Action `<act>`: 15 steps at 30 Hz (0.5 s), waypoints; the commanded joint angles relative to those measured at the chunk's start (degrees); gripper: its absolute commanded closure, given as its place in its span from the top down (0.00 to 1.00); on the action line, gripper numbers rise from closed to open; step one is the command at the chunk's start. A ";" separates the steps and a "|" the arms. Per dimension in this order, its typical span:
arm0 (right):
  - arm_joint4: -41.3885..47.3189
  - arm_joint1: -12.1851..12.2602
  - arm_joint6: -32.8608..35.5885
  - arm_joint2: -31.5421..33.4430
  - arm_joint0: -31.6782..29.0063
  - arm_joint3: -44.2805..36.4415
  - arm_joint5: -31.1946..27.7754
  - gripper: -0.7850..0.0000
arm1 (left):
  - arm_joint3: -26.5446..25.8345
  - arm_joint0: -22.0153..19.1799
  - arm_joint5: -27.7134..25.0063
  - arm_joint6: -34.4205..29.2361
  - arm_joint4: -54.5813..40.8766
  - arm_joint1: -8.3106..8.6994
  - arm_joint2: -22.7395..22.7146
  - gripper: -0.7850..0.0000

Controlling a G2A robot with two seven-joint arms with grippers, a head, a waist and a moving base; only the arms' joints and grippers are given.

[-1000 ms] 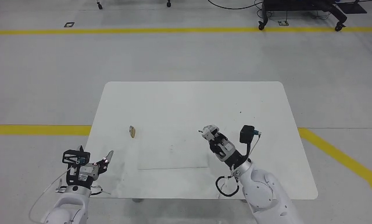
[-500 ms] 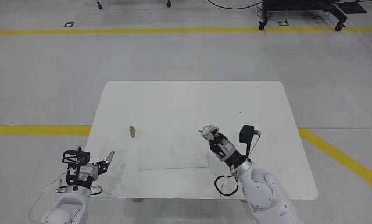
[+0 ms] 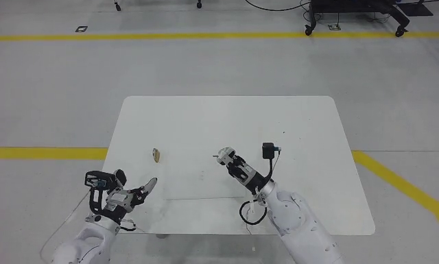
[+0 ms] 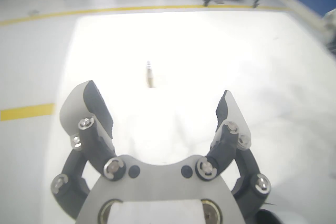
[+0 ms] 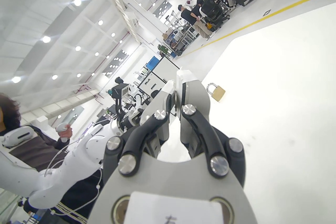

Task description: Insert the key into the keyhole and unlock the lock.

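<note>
The brass padlock stands on edge on the white worktop, left of centre in the top view, and is apart from both claws. In the right wrist view its shackle points up and to the left.

The right claw is over the middle of the worktop, to the right of the padlock and well apart from it. Its fingers are pressed together. Whether anything is pinched between them cannot be told.

The left claw is at the lower left of the top view, by the worktop's near edge. Its fingers are spread wide, and the padlock lies ahead of the gap.
</note>
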 commanded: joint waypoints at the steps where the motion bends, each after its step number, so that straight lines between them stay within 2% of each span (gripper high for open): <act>1: 1.83 -0.20 -0.22 -0.21 0.39 0.95 -0.12 0.00 | -0.92 -1.11 -0.98 -13.07 -20.67 0.22 -1.48 1.00; 2: 3.13 -0.30 -0.08 -0.36 0.39 1.30 -0.23 0.00 | -0.88 -1.92 -0.45 -18.22 -26.50 0.38 -2.11 1.00; 3: 4.42 -0.37 0.37 -0.45 0.46 1.59 -0.19 0.00 | -0.86 -2.24 -0.17 -19.79 -28.11 0.44 -2.35 1.00; 12: 5.55 -0.44 0.21 -0.19 0.66 1.58 -0.26 0.00 | -0.86 -2.24 -0.17 -19.79 -28.11 0.44 -2.35 1.00; 13: 5.55 -0.44 0.21 -0.19 0.66 1.58 -0.26 0.00 | -0.69 -2.00 0.08 -19.82 -29.92 0.35 -1.85 1.00; 15: 7.68 -0.62 0.67 -0.96 0.13 0.51 -0.54 0.00 | -0.17 -1.70 3.11 -23.48 -42.87 0.09 -0.98 1.00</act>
